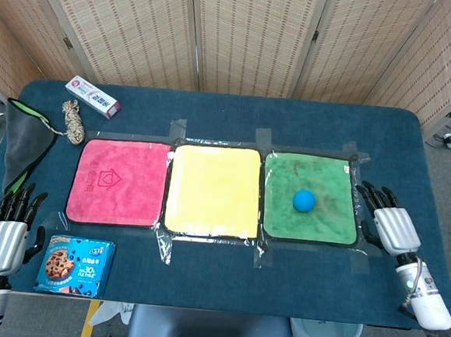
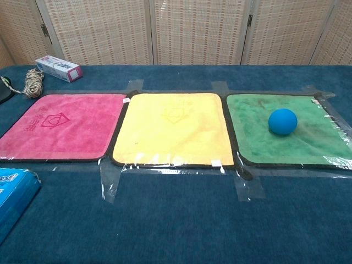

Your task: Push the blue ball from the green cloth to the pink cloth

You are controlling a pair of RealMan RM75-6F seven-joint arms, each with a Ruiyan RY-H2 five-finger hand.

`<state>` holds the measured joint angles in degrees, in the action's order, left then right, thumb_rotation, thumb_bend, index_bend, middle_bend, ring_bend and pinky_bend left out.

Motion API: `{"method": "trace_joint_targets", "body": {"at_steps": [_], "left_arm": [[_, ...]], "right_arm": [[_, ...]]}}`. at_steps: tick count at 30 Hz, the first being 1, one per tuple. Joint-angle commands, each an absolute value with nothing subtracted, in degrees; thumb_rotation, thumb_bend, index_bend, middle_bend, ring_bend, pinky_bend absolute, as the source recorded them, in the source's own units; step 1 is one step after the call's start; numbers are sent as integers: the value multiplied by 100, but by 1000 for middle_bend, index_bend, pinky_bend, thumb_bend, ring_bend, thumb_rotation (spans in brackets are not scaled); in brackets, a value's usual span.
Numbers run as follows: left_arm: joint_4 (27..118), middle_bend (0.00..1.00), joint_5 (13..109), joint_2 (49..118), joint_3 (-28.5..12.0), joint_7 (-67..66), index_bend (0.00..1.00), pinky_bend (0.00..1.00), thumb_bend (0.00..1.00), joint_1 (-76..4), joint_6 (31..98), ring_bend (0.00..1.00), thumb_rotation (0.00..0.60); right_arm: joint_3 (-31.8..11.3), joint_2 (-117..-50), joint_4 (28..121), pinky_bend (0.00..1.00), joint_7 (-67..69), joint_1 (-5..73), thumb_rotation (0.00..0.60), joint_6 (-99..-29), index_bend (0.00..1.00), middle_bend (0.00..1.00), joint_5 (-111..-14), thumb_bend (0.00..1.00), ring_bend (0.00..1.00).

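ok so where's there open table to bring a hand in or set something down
Open table: the wide strip behind the three cloths up to the screen, the front strip below the yellow cloth and green cloth, and the far right end. Crowded: the left end, with box, rope, grey cloth and cookie box.

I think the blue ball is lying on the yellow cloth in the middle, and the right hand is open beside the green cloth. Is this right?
Not quite. The blue ball lies on the green cloth, not the yellow one, as the head view shows. The rest holds: the right hand is open beside the green cloth.
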<state>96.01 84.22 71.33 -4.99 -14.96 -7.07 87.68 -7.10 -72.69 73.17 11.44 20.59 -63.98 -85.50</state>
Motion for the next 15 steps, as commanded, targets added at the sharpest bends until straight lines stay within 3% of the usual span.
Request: {"method": "trace_joint_targets", "body": {"at_steps": [1,5,8,15], "left_arm": [[9604,34,8419,7123,-491,-1490,144,0,633,-693,8779,27,600],[9611,34,8424,7107,-482,-1481,144,0,633,-674,8799,26,600],[9611,34,8425,7104,-479,-1470,144,0,634,-656,8821,27,600],[9624,34,8419,7086,-470,-1446,144,0,633,-601,8884,26,600]], "right_arm": [[-850,-7595,6975,57,985,2389,600,-5944,12,17,-8270,557,94],[-907,-7923,6565,54,860,2669,600,-5658,0,2,-8153,360,66],[-937,-8171,6241,39,780,2860,600,-5482,0,0,-8085,288,44],[-964,-8665,5447,8,825,3237,600,-5173,0,0,-8013,269,7]]}}
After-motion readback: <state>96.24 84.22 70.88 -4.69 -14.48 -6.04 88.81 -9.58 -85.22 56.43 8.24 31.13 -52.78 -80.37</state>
